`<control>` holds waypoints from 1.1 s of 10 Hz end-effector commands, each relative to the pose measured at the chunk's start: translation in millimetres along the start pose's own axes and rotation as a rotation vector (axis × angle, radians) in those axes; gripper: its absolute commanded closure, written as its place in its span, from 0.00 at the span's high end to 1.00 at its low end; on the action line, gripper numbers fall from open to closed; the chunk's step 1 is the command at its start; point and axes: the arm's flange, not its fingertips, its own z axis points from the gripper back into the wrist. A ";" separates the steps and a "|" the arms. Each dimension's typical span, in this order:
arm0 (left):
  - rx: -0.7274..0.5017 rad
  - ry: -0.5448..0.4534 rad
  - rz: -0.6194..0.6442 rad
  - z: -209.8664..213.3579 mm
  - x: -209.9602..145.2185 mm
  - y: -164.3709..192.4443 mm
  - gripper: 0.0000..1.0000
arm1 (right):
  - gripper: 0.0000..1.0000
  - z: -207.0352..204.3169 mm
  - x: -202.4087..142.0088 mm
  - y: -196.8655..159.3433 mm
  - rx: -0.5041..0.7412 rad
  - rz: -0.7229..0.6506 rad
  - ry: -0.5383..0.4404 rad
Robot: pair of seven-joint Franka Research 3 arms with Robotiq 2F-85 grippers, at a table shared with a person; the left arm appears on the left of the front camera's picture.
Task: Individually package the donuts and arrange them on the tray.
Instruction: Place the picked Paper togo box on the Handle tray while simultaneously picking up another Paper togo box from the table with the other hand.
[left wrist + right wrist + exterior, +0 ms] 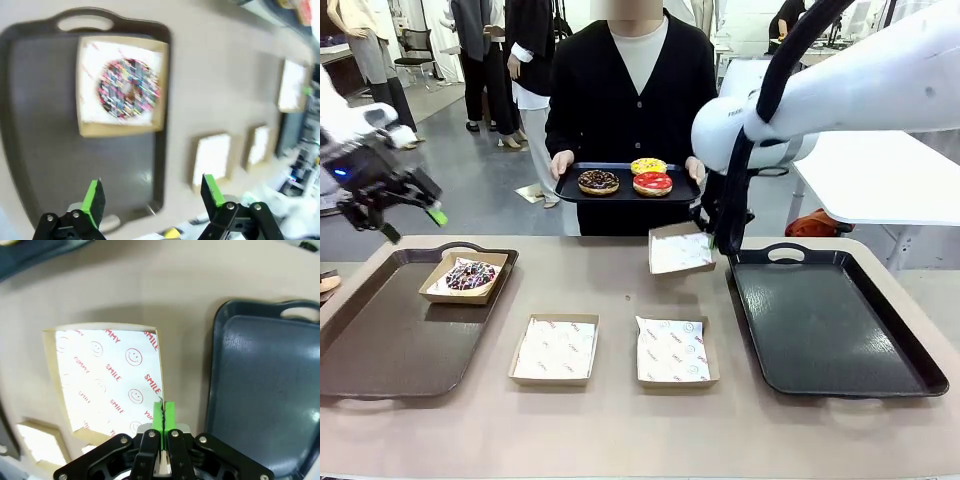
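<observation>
Left gripper [415, 225] hangs wide open and empty over the brown tray [390, 345]; sprinkled donut [470, 275] boxed [432, 290] on it; two empty boxes [555, 350] to its right; farther right, right gripper [712, 240] pinched on a fourth box [680, 252]; beyond, a person [630, 90] holds three donuts [652, 183].

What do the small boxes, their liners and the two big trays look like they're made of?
Boxes: tan, matte cardboard, judging by the thin folded walls.
Liners: thin white paper with red print; possibly waxed, can't tell.
Trays: dark, likely plastic, going by the soft sheen and moulded handles.
</observation>
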 end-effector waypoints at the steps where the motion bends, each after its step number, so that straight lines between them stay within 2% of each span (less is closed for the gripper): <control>1: -0.205 -0.043 -0.026 37.9 -52.1 36.2 1.00 | 0.00 9.4 -9.8 -9.5 0.029 -0.003 0.007; 4: -0.538 0.015 -0.094 60.1 -114.3 91.4 1.00 | 0.00 33.7 -5.6 -3.0 0.007 -0.024 0.058; 6: -0.650 -0.002 -0.066 61.0 -129.8 127.7 1.00 | 0.00 47.4 0.0 2.3 0.002 -0.028 0.067; 7: -0.698 0.001 -0.045 61.3 -131.6 145.0 1.00 | 0.00 52.4 0.0 5.4 0.003 -0.031 0.077; 11: -0.751 -0.012 0.074 51.8 -107.5 166.5 1.00 | 0.00 52.0 4.7 6.4 -0.002 -0.053 0.080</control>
